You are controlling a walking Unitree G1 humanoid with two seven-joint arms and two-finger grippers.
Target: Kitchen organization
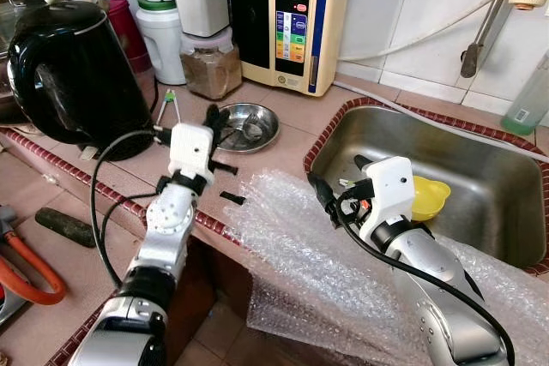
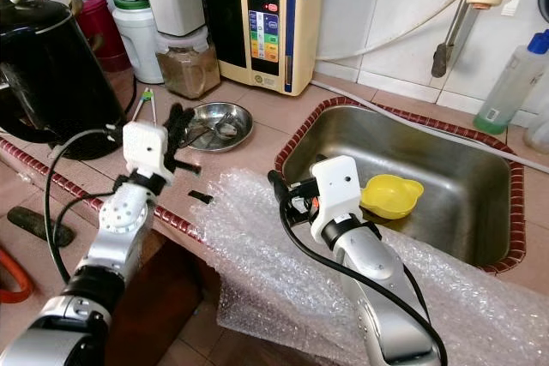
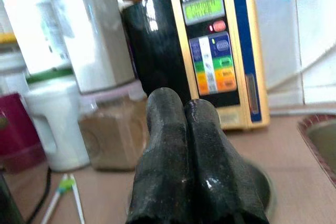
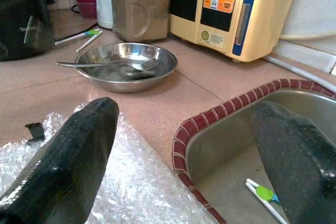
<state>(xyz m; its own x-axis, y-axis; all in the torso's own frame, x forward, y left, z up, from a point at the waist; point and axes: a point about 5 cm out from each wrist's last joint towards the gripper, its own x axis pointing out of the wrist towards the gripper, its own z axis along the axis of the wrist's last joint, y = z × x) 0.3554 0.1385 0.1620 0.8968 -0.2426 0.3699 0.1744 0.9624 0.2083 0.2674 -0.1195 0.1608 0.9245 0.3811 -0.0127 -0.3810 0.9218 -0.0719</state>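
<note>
The left gripper [image 3: 191, 129] has its two black fingers pressed together, holding nothing, hovering at the near rim of the shallow round steel dish [image 1: 247, 125], which holds a metal fork [image 4: 107, 65]. Its silver forearm slants up from seven o'clock over the tiled counter edge [image 1: 51, 169].

The right gripper [image 4: 184, 140] is spread wide and empty, one finger over the clear bubble wrap sheet [image 1: 300, 246], the other over the stainless steel sink [image 1: 480, 169]. A yellow plastic bowl [image 2: 390, 195] sits in the sink at three o'clock of that wrist. The black electric kettle [image 1: 73, 75] stands at ten o'clock; bare counter lies between dish and sink.
</note>
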